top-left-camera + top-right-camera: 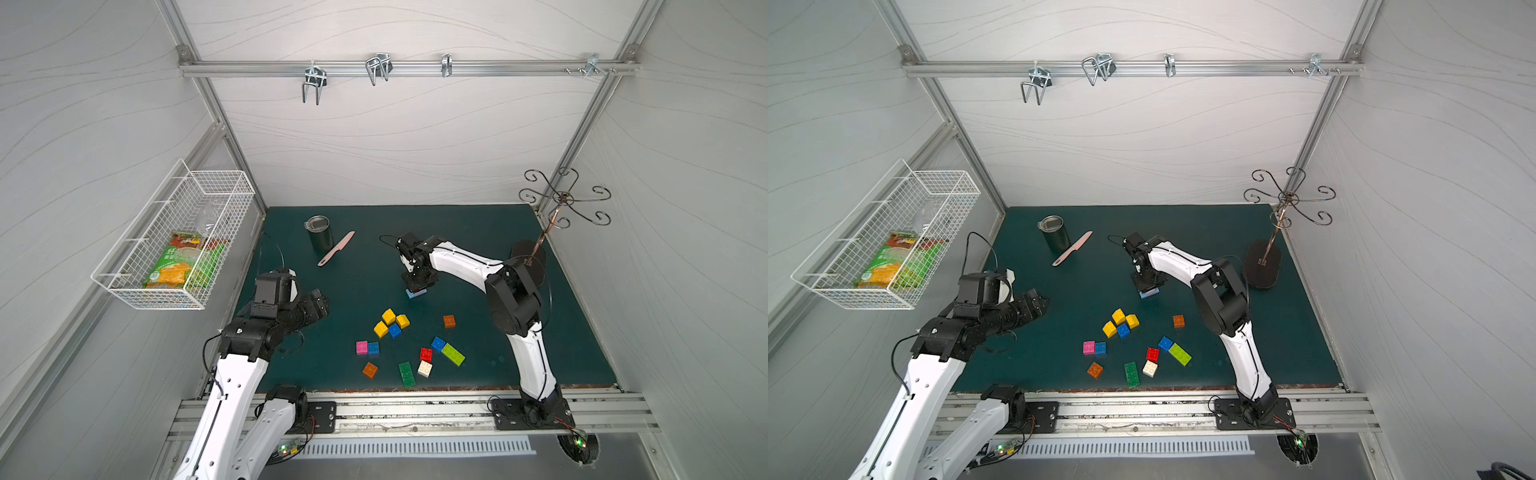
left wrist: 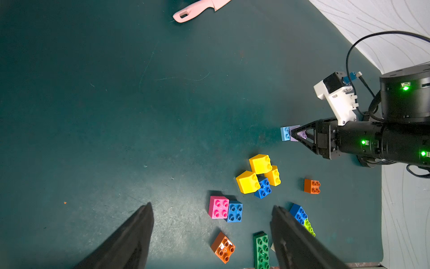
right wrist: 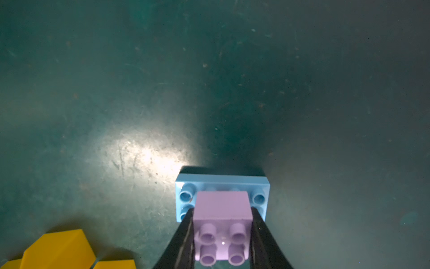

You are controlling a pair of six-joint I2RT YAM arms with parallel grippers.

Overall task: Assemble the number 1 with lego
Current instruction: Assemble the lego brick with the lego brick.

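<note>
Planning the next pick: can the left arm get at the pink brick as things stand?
Probably yes. The left end effector is open and empty, with bare mat between it and the pink brick. A blue brick touches one side; the other sides look free.

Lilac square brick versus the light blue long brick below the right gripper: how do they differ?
The lilac square plastic brick is short, with four studs; the light blue long plastic brick sticks out past it on both sides. The lilac brick sits on top; the light blue brick lies on the dark green table. The right gripper is shut on the lilac brick, not the light blue one. Both are studs-up.
</note>
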